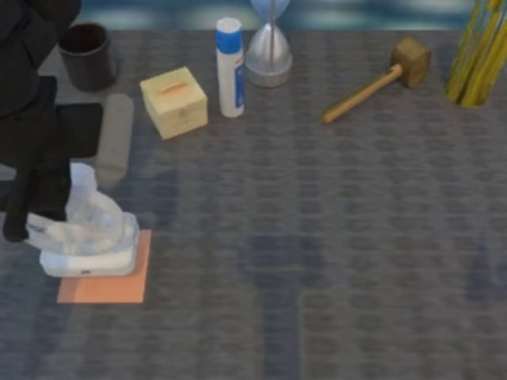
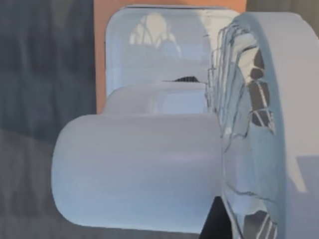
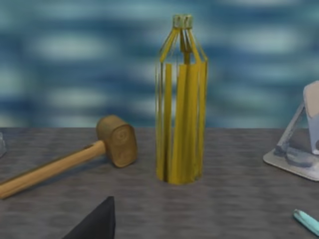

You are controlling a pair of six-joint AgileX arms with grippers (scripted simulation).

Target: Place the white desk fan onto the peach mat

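I am seeing the white desk fan (image 1: 89, 237) in the air just above the peach mat (image 1: 107, 286), at the table's left front. My left gripper (image 1: 32, 202) is at the fan; I cannot tell its jaws' state.

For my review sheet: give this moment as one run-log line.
left gripper: at white desk fan | fan base: in the air above peach mat | right arm: out of top view
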